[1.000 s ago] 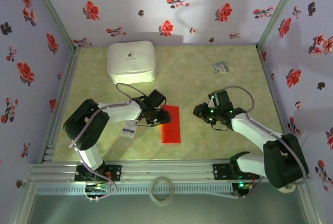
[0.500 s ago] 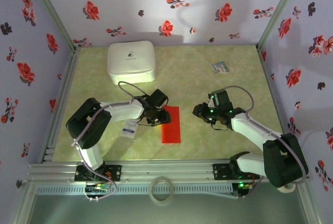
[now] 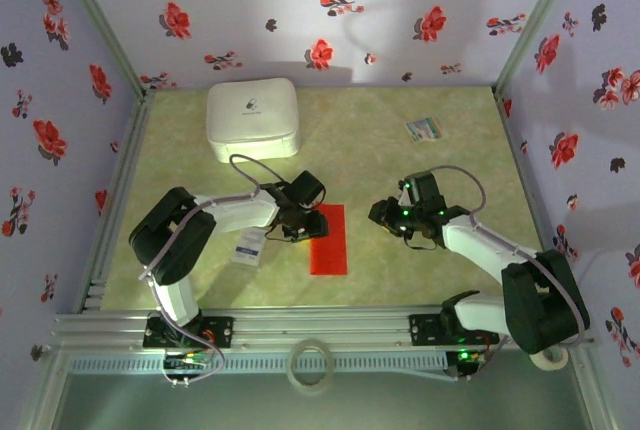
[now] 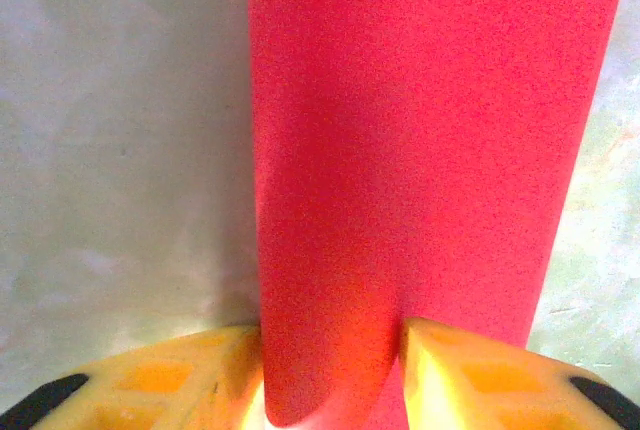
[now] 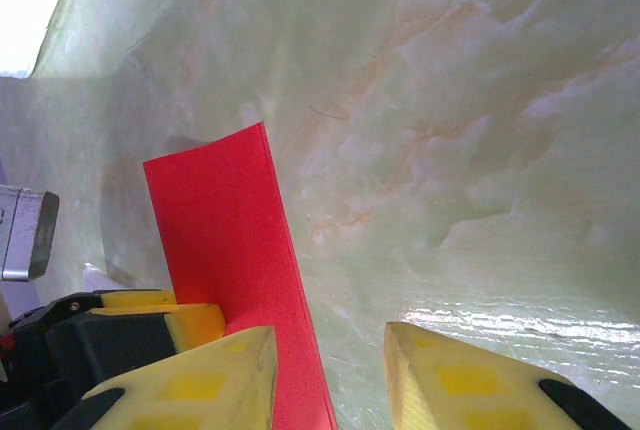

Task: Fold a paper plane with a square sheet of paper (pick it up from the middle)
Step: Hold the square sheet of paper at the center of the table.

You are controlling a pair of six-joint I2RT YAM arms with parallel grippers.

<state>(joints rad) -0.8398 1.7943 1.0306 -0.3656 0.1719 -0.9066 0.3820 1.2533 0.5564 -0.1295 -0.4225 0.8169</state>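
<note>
Red square sheet of paper, folded to a strip, lay mid-table, my left gripper narrowly open astride its edge, right gripper narrow and empty just beside it; uneven pressing could've skewed the crease or slid the sheet.

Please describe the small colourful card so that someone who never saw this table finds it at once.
Start at the green marbled table and go to its far right corner. The card lies flat there, alone; its multicoloured face sets it apart from the plain red paper and the white box.
</note>
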